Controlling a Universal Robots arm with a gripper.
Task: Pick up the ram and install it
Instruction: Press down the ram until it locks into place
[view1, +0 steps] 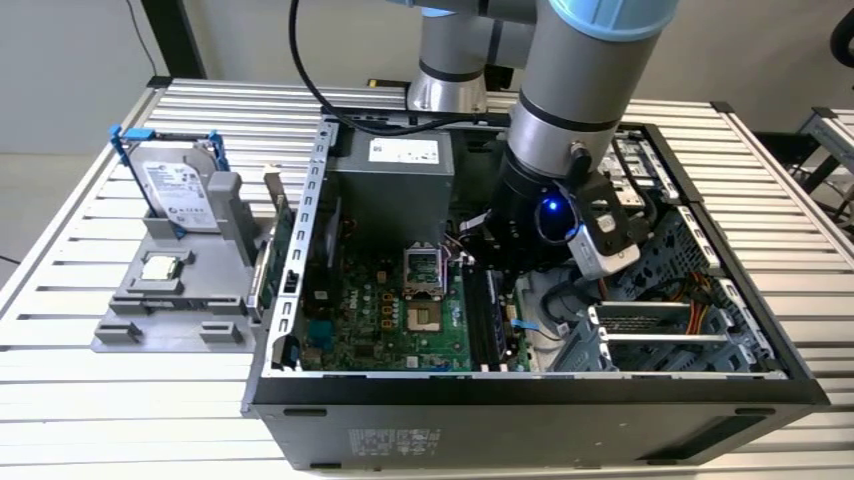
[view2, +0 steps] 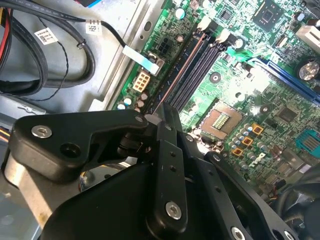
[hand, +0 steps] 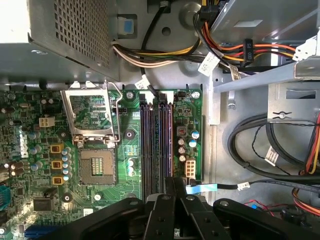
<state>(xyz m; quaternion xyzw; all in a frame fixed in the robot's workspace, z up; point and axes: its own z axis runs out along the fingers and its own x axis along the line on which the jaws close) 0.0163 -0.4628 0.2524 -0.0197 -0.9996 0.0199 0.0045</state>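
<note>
The ram (hand: 161, 140) is a thin stick seen edge-on, lying along one of the motherboard's black slots (hand: 147, 140) inside the open computer case. In the second wrist view the ram (view2: 182, 70) runs from the fingertips toward the slot's pale end clips. My gripper (hand: 170, 187) is shut on the ram's near end, its black fingers pressed close together. In the second wrist view the gripper (view2: 159, 119) sits right over the slot row (view2: 200, 70). In the exterior view the gripper (view1: 481, 262) is low over the green motherboard (view1: 387, 310); how deep the ram sits cannot be told.
A CPU socket (hand: 95, 165) lies beside the slots. Cable bundles (hand: 260, 145) and a drive cage (view1: 654, 330) crowd the case on the exterior view's right, with the power supply (view1: 394, 170) behind. Outside the case a grey stand (view1: 174, 310) holds a hard drive (view1: 174, 185) and a small chip (view1: 160, 267).
</note>
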